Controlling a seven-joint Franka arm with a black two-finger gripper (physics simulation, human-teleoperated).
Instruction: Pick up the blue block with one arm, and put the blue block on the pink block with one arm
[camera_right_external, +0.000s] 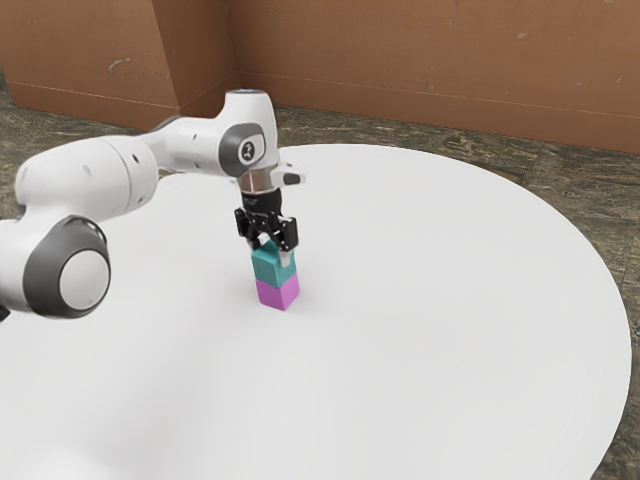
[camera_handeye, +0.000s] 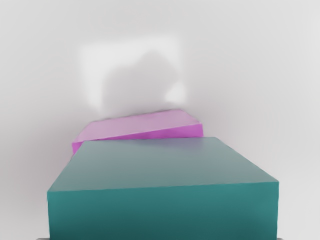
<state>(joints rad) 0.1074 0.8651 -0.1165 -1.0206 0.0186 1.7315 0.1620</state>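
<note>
Right now, the white, grey-jointed robot arm is reaching in from the exterior view's left over a round white surface. It is holding its black two-finger tool pointing straight down above a small stack of two blocks. The small teal-blue block is sitting on top of the bright pink block, and the pink block is resting flat on the surface, near its middle.

The tool's fingers are standing on either side of the teal-blue block's upper part. From this angle they seem to be pressing on it from both sides, clamped rather than hanging free.

In the wrist view the teal-blue block is lying directly under the hand, with the pink block peeking out from beneath its far edge. The two are not sitting squarely in line: the pink block's edges are running at a slight angle to the teal-blue block's. A soft grey shadow is falling on the surface just past them.

Behind the surface, a mottled stone-like floor is meeting a reddish-brown wall.
</note>
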